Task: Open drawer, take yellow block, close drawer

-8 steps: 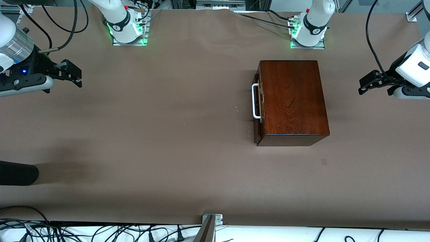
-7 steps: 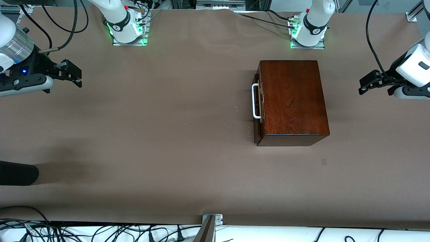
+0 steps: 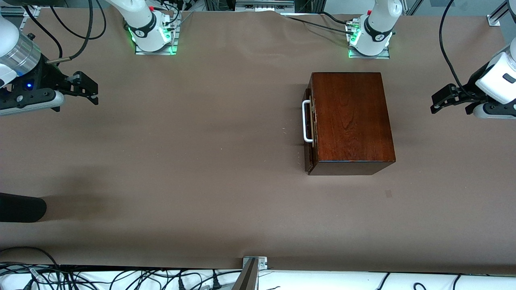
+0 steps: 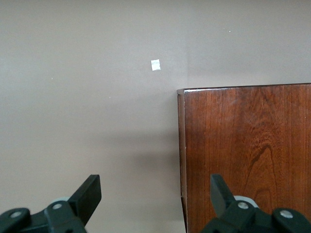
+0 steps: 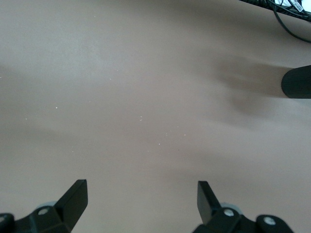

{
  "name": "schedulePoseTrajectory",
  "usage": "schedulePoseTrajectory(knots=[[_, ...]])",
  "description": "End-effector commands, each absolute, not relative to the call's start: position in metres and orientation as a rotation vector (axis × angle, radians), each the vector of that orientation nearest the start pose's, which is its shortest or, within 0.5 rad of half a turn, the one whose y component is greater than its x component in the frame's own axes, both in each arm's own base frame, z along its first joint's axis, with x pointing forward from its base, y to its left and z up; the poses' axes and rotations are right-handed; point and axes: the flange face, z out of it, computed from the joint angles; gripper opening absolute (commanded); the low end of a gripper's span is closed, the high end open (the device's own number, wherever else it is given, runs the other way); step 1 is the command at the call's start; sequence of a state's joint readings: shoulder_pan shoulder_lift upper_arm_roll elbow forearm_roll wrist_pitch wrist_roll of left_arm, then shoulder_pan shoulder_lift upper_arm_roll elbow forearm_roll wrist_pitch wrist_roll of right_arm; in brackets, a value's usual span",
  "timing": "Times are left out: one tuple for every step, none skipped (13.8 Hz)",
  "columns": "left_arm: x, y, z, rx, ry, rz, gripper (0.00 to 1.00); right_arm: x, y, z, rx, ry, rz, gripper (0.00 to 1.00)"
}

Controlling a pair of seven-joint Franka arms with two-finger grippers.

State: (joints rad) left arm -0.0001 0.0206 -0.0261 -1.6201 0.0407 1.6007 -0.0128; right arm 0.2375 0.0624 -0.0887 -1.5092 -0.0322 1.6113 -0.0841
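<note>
The dark reddish-brown wooden box (image 3: 350,121) stands on the table toward the left arm's end. Its drawer (image 3: 309,133) is shut, with the white bar handle (image 3: 306,121) facing the right arm's end. The yellow block is hidden. My left gripper (image 3: 437,100) is open and empty, up over the table at the left arm's end, apart from the box. In the left wrist view (image 4: 154,191) a corner of the box (image 4: 243,145) shows under it. My right gripper (image 3: 90,88) is open and empty over the right arm's end, over bare table in the right wrist view (image 5: 142,194).
A brown cloth (image 3: 201,161) covers the table. A black rounded object (image 3: 20,207) lies at the right arm's end, nearer the front camera, also in the right wrist view (image 5: 296,82). A small patch (image 3: 388,193) marks the cloth near the box. Cables (image 3: 121,278) lie along the front edge.
</note>
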Motion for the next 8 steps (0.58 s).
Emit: schedulePoseTrajectory(knots=[[0.559, -0.015, 0.594, -3.116, 0.039, 0.131, 1.0, 0.572, 0.083, 0.626, -3.168, -0.372, -0.059, 1.0], [0.558, -0.02, 0.595, -3.114, 0.041, 0.14, 1.0, 0.572, 0.083, 0.627, -3.168, -0.372, -0.064, 1.0], [0.558, -0.022, 0.595, -3.115, 0.048, 0.142, 1.0, 0.572, 0.083, 0.626, -3.168, -0.372, -0.059, 1.0], [0.557, -0.025, 0.594, -3.114, 0.064, 0.154, 1.0, 0.572, 0.083, 0.626, -3.168, -0.372, -0.059, 1.0], [0.555, -0.03, 0.591, -3.111, 0.081, 0.183, 1.0, 0.572, 0.083, 0.626, -3.168, -0.372, -0.059, 1.0], [0.556, -0.039, 0.588, -3.11, 0.102, 0.192, 1.0, 0.572, 0.084, 0.626, -3.168, -0.374, -0.059, 1.0], [0.556, -0.053, 0.587, -3.104, 0.145, 0.193, 1.0, 0.572, 0.083, 0.626, -3.168, -0.372, -0.059, 1.0], [0.554, -0.068, 0.587, -3.102, 0.171, 0.192, 1.0, 0.572, 0.083, 0.626, -3.168, -0.372, -0.059, 1.0]])
